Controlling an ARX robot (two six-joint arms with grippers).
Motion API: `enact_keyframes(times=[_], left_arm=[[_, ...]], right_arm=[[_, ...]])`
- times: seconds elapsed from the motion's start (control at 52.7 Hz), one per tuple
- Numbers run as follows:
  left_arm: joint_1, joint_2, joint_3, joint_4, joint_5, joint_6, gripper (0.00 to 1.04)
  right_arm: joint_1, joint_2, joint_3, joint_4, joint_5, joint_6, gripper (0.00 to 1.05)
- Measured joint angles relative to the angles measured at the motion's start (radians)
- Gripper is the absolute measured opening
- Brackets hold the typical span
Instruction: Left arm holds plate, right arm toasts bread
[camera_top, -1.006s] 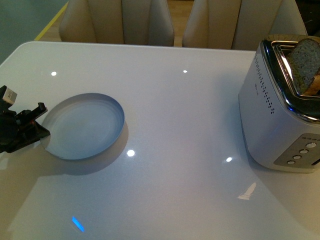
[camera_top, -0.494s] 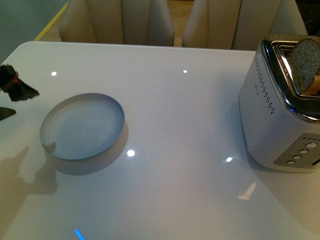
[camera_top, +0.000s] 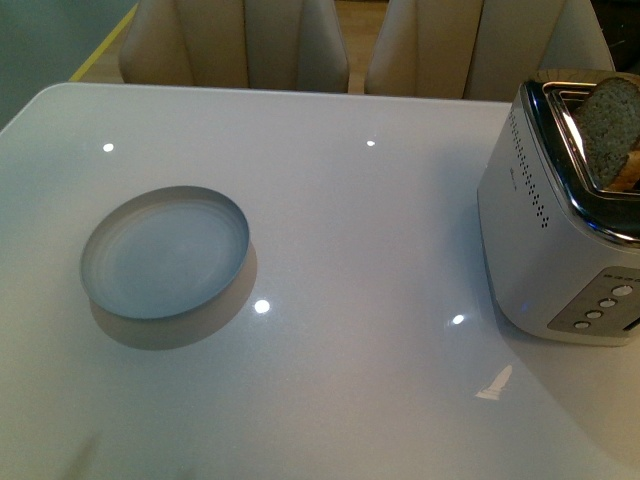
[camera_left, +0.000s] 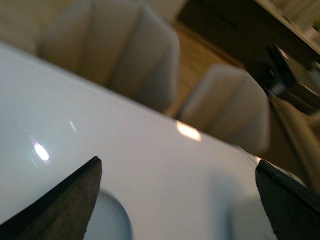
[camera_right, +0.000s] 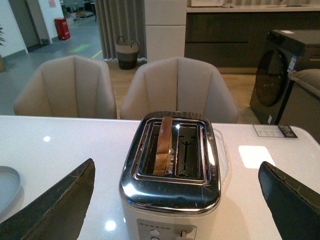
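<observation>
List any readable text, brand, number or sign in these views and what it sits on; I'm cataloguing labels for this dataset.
None can be read.
Toaster: small mark on its side, too small to read; button symbols unreadable.
Card on the table: print too small.
Plate and bread: no markings visible.

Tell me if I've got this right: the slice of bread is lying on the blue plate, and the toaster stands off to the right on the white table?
Not quite. The bread is standing in a slot of the toaster, not lying on the plate, which is bare. The front view shows this. The toaster does stand on the right of the white table.
</observation>
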Motion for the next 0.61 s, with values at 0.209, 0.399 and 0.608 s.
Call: enact_keyframes(times=[0.209, 0.399, 0.608], left_arm=[[-0.163, -0.199, -0.175, 0.174, -0.37, 0.336, 0.54], [-0.131, -0.368, -0.372, 0.227, -0.338, 0.406, 0.14], [-0.081, -0.511, -0.547, 0.251, -0.283, 0.413, 0.03]], right_arm=[[0.0, 0.0, 0.0, 0.0, 0.0, 0.0, 0.96], [0.0, 0.0, 0.0, 0.0, 0.0, 0.0, 0.96], [0.0, 0.0, 0.0, 0.0, 0.0, 0.0, 0.96]])
